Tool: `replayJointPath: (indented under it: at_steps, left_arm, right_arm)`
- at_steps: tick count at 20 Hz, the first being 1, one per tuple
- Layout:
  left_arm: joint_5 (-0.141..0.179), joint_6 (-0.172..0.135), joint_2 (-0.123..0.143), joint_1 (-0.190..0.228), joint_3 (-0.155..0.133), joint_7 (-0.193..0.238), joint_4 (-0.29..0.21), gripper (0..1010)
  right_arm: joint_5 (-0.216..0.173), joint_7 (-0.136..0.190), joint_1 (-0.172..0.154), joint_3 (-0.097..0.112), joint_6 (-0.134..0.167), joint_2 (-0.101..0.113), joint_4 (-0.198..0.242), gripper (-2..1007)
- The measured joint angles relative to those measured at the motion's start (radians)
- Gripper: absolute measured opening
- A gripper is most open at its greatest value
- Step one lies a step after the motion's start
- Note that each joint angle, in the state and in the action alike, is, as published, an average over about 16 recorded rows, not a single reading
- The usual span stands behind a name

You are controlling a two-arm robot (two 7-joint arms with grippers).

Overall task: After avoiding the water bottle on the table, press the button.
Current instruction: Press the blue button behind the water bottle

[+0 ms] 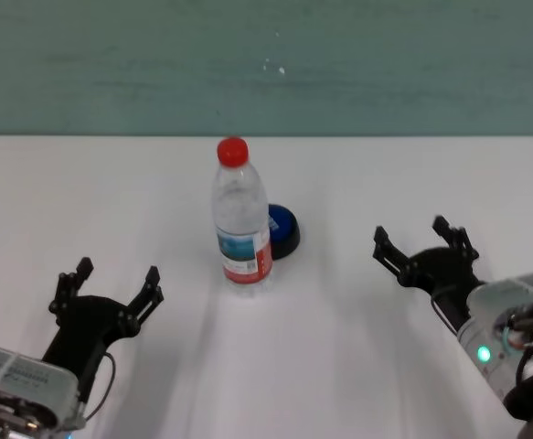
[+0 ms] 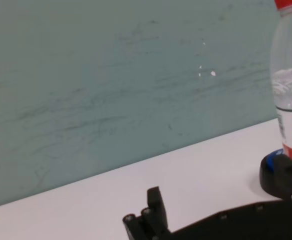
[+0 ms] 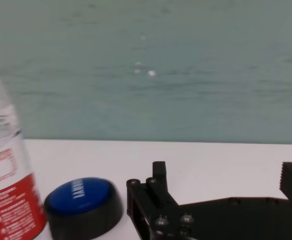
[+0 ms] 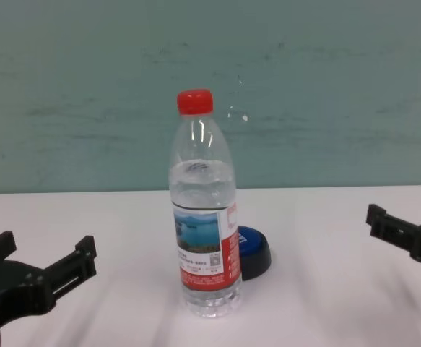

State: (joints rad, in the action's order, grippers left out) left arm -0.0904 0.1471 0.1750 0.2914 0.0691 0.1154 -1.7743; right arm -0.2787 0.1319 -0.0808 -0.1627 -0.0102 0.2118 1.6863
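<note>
Button (image 1: 282, 230): blue dome on black base, frame centre on the table (image 1: 357, 347), half hidden behind the upright red-capped water bottle (image 1: 240, 219) in head view. Right wrist view shows its full dome beside the bottle's label. Left gripper (image 1: 107, 289) lower left and right gripper (image 1: 421, 245) mid-right both spread wide, holding nothing.

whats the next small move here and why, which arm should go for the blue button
Probably the right gripper, open, should ease toward the low blue-domed button on a black base. The tall clear plastic bottle with a red cap stands on the button's left front, blocking the open left gripper; the button's right side is exposed on the white table.
</note>
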Motion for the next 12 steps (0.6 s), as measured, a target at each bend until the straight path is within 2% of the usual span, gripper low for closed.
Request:
replayJointPath:
  at_steps: [6,12]
  left_arm:
    - [0.0,0.0,0.0,0.0,0.0,0.0,0.0,1000]
    - [0.0,0.0,0.0,0.0,0.0,0.0,0.0,1000]
  right_arm:
    - [-0.062,0.11,0.034,0.013,0.042,0.054,-0.012,1004]
    - [-0.118,0.199,0.095,0.007,0.076,0.111,-0.051,1004]
